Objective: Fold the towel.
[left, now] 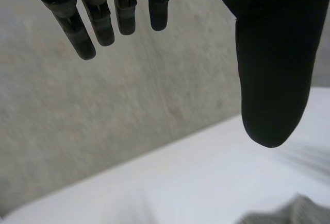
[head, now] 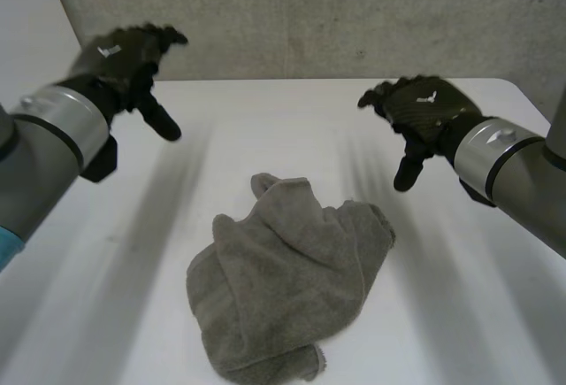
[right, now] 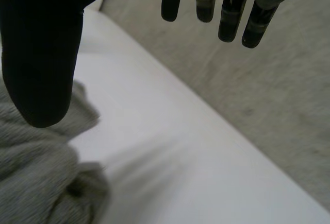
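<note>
One crumpled towel (head: pixel 287 283) on the desk (head: pixel 265 128), untouched
The grey towel lies in a loose heap at the near middle of the white desk. The left hand (head: pixel 124 62) and the right hand (head: pixel 424 111) hang in the air above the far part of the desk, well apart, one at each side of the towel. Both have the fingers (left: pixel 72 28) straight and a little spread, holding nothing.

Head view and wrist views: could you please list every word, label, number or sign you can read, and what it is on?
There are no readable words or numbers.
On the left hand: a small white mark on its back, too small to read.
On the right hand: a similar white mark, also unreadable.
On the towel: plain, bears no text.
</note>
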